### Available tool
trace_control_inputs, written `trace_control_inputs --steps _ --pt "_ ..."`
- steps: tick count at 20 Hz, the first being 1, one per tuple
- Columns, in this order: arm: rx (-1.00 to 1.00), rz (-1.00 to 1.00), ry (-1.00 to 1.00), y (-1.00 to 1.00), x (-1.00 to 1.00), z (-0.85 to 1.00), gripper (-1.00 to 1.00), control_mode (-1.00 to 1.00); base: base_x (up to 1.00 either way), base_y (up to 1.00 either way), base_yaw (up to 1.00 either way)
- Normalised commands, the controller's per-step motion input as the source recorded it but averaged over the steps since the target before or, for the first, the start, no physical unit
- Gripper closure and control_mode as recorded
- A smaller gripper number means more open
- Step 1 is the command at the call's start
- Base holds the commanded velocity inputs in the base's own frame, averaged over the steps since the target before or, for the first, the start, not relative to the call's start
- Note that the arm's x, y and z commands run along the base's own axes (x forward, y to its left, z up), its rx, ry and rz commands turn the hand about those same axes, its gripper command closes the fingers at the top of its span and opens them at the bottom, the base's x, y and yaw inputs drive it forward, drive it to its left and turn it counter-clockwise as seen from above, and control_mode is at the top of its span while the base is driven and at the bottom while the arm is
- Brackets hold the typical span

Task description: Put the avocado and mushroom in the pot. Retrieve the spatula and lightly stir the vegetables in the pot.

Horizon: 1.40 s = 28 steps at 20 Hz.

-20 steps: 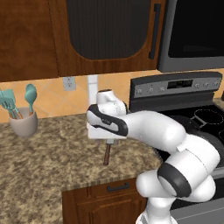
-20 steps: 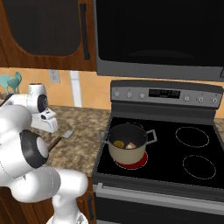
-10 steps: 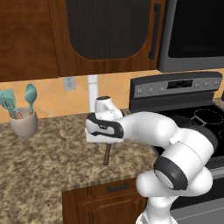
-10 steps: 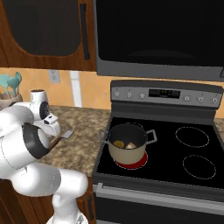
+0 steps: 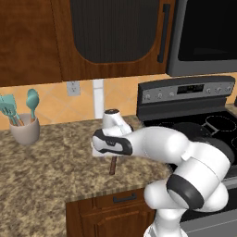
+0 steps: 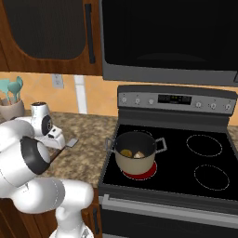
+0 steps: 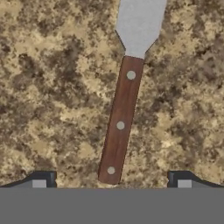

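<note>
Your white arm has moved lower and a bit closer to the speckled brown stone counter (image 5: 46,157) in the last second, so the two-finger claw (image 7: 111,180) now hangs right over the short spatula with the dark brown wooden handle and the flat pale grey blade (image 7: 124,92). That tells you the first part of the job looks done and you are now on the part where you fetch the spatula. The claw is spread wide with nothing in it, and its two dark tips stand one on each side of the handle's near end, not touching it. The spatula lies flat on the counter, just left of the black stove (image 6: 204,158). Its handle is long and thin with three little pale dots along it, and the blade points away from the claw. It looks light and easy to pinch across the thin handle. In the squat beige-grey metal pot with the silver rim and loop handles (image 6: 135,151), sitting on the red burner, you can see two small lumps, likely the avocado and the mushroom. The beige cup with teal tools (image 5: 21,122) stands well apart on the far left.
</note>
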Motion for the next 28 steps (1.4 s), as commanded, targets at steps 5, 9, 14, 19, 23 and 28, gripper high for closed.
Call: trace_control_inputs --steps 5,9,14,19,23,28 --pt "0.00 0.00 0.00 0.00 0.00 -0.34 -1.00 -1.00 0.00 0.00 0.00" --pt "0.00 0.00 0.00 0.00 0.00 -0.28 -1.00 -1.00 0.00 0.00 0.00" --pt "0.02 0.00 0.00 0.00 0.00 -0.20 -1.00 -1.00 0.00 0.00 0.00" --pt "0.04 0.00 0.00 0.00 0.00 -0.15 -1.00 -1.00 0.00 0.00 0.00" --pt "0.02 0.00 0.00 0.00 0.00 -0.18 -1.00 -1.00 0.00 0.00 0.00" --pt "0.03 0.00 -0.01 0.00 0.00 -0.17 -1.00 -1.00 0.00 0.00 0.00"
